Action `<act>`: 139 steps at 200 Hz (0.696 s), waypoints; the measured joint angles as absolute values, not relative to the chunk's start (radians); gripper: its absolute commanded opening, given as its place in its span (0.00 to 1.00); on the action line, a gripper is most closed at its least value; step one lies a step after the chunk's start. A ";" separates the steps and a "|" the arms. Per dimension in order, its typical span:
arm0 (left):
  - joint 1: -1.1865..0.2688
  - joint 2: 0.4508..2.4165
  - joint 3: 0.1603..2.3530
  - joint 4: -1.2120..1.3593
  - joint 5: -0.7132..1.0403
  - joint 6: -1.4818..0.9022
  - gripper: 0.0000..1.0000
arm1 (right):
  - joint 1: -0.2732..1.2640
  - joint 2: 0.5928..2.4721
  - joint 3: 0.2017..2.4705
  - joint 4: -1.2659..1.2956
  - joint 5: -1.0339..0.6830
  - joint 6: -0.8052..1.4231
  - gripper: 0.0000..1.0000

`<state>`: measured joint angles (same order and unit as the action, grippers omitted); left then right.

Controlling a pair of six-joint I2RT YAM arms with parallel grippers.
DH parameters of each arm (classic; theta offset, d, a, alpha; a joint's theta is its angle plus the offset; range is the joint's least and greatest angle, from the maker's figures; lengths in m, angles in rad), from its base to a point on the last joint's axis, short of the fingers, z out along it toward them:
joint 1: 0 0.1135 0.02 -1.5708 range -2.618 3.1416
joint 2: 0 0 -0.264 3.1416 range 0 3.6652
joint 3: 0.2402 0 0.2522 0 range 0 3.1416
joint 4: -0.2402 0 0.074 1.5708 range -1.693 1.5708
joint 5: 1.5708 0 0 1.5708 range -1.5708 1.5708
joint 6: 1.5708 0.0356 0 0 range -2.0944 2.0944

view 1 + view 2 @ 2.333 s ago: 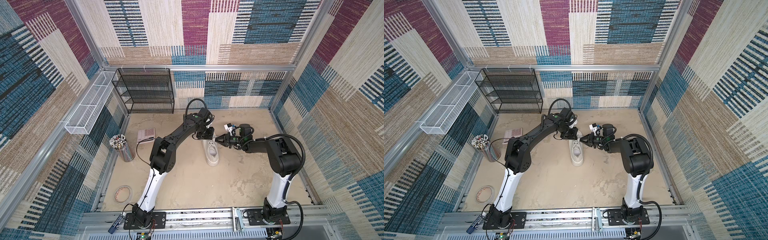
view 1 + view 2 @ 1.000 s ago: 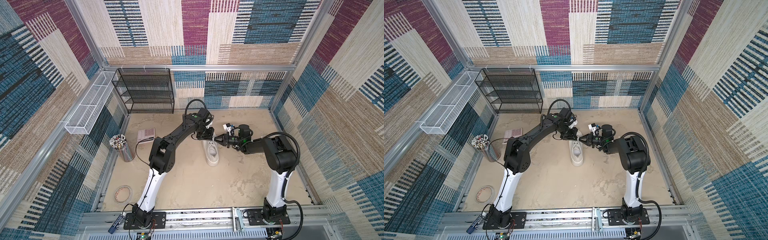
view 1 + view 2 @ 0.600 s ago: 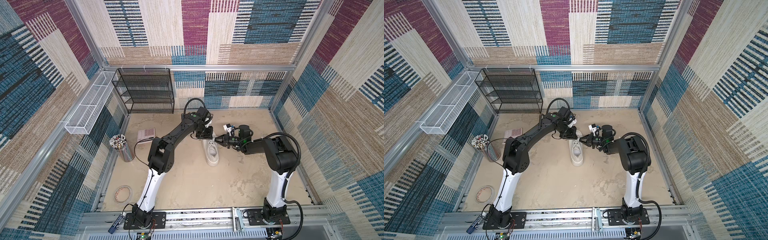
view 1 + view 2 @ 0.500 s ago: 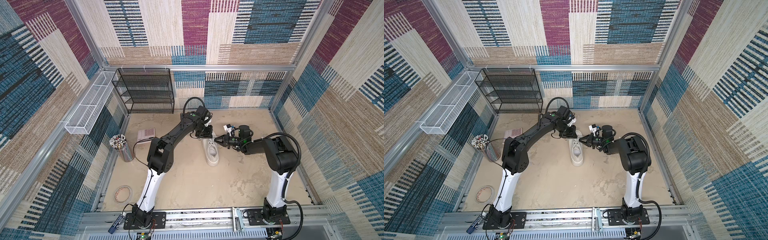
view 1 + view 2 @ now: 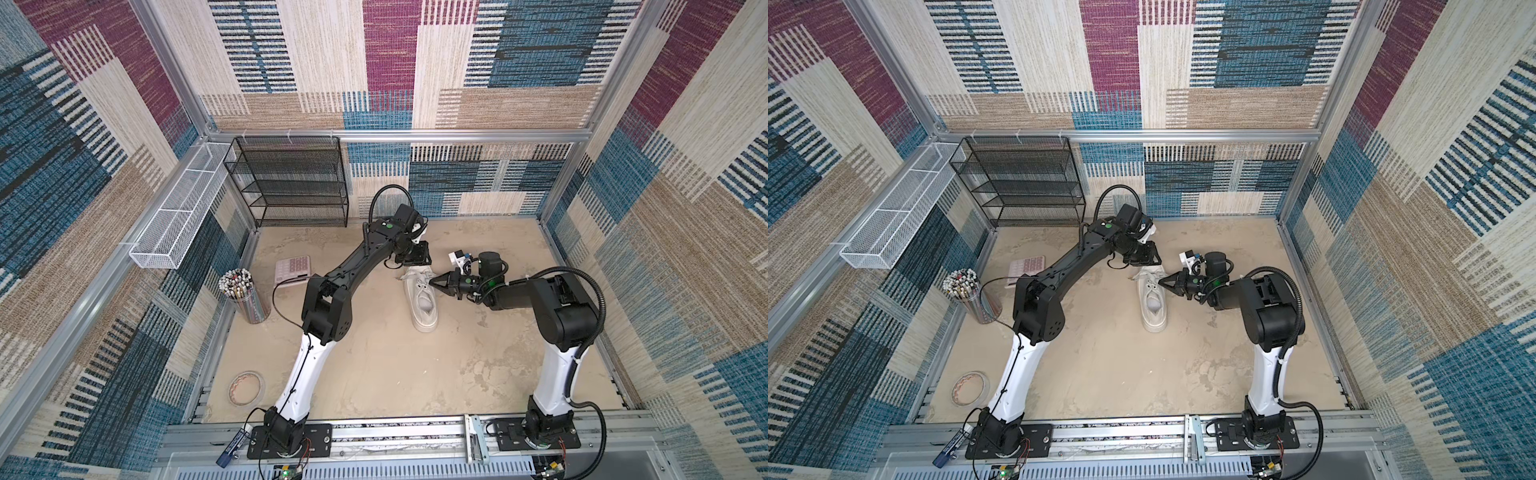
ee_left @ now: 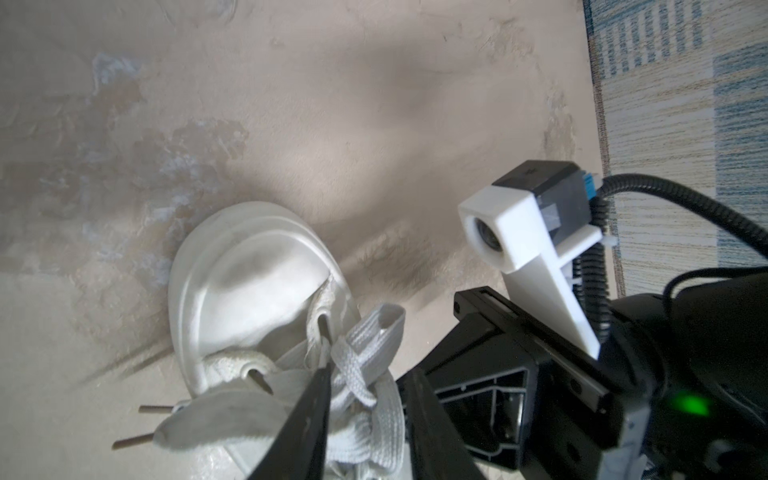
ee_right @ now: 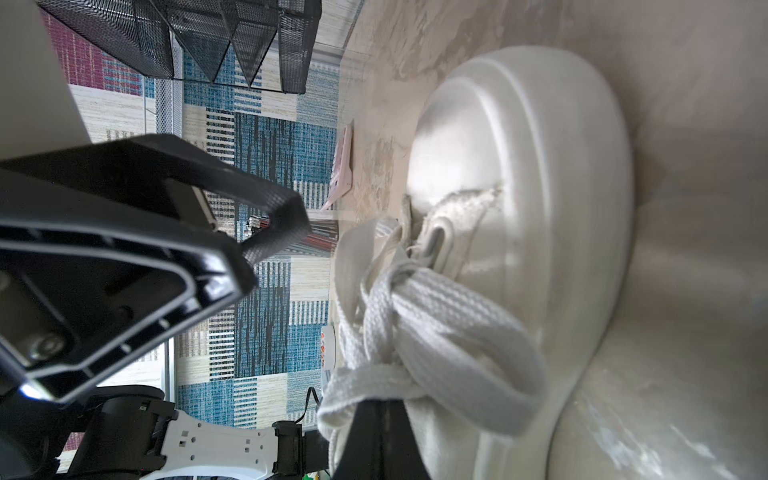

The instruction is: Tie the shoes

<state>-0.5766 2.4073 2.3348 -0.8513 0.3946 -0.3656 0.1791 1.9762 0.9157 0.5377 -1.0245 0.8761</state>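
Well left of the fingers are a wire basket (image 5: pixel 174 226) and a cup (image 5: pixel 249 305) packed with pencils (image 5: pixel 235 279). The left gripper (image 5: pixel 417 261) hovers with fingers apart at the toe end of the shoe (image 5: pixel 424 307), which stands between both grippers. The right gripper (image 5: pixel 432 283) is pinched tight on the laces (image 7: pixel 436 316).

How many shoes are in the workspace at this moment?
1. A white sneaker stands on the table, near its middle, toe toward the far side, its laces pinched by the right end effector. No second shoe shows in any view.
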 measured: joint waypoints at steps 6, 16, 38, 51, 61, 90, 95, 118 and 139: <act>-0.577 2.411 2.341 -0.850 0.393 -0.359 0.35 | 0.179 1.974 0.913 0.529 -1.021 0.870 0.00; -0.580 2.417 2.346 -0.851 0.381 -0.343 0.36 | 0.179 1.968 0.908 0.513 -1.016 0.861 0.00; -0.590 2.439 2.356 -0.852 0.366 -0.318 0.36 | 0.179 1.959 0.905 0.485 -1.003 0.834 0.00; -0.596 2.454 2.366 -0.854 0.364 -0.309 0.37 | 0.179 1.958 0.902 0.471 -0.994 0.830 0.00; -0.598 2.462 2.373 -0.855 0.361 -0.303 0.38 | 0.179 1.957 0.900 0.463 -0.991 0.825 0.00; -0.609 2.483 2.402 -0.856 0.345 -0.267 0.39 | 0.179 1.958 0.900 0.451 -0.987 0.810 0.00; -0.611 2.487 2.406 -0.856 0.345 -0.258 0.39 | 0.179 1.958 0.900 0.451 -0.987 0.810 0.00; -0.623 2.506 2.424 -0.857 0.335 -0.220 0.40 | 0.179 1.958 0.900 0.451 -0.987 0.807 0.00; -0.634 2.520 2.431 -0.856 0.319 -0.203 0.40 | 0.179 1.959 0.900 0.451 -0.987 0.807 0.00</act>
